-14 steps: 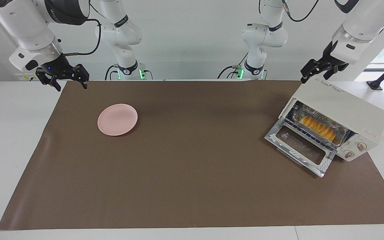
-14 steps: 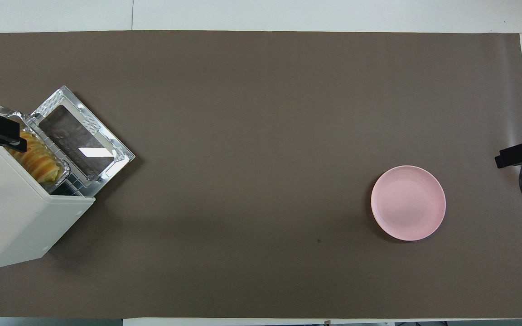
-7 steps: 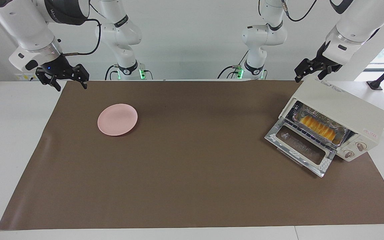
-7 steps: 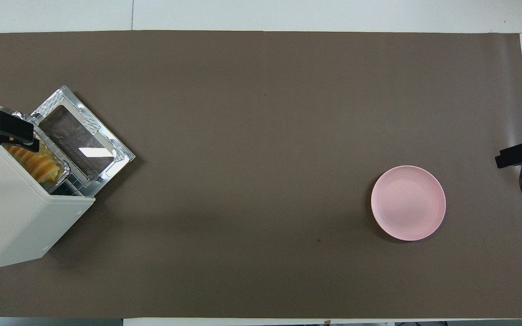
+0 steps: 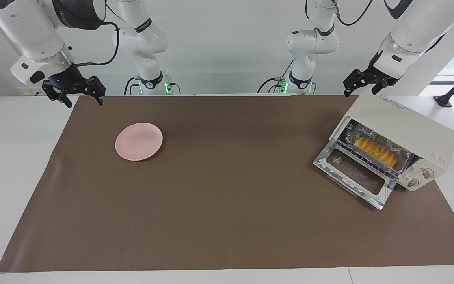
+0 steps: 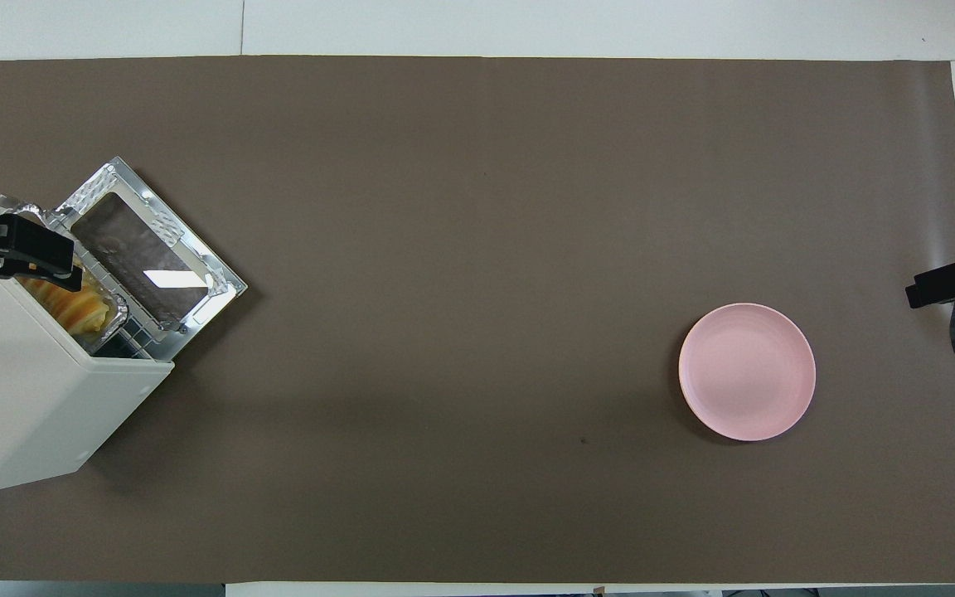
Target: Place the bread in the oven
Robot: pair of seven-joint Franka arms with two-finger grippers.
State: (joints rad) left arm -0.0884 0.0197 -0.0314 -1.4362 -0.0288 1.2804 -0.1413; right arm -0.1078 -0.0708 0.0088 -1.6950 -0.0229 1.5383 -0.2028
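The bread [image 5: 376, 149], a ridged yellow-orange loaf, lies in a silver foil tray [image 5: 406, 157] on the rack inside the cream-white oven [image 5: 404, 122]. The oven stands at the left arm's end of the table with its glass door [image 5: 355, 177] dropped open. In the overhead view the bread [image 6: 84, 308] shows partly under the oven's [image 6: 21, 390] top edge. My left gripper [image 5: 363, 92] hangs open and empty in the air over the oven's top, at the front edge by the bread. My right gripper [image 5: 85, 103] waits open and empty over the brown mat's edge at the right arm's end.
A round pink plate [image 5: 138, 141] lies bare on the brown mat [image 5: 227, 221] toward the right arm's end. The open oven door juts out over the mat. A black power cord runs off from the oven at the table's edge.
My left gripper has drifted from over the oven's top toward the robots and the table's middle. The bread, oven, plate and right arm have not moved.
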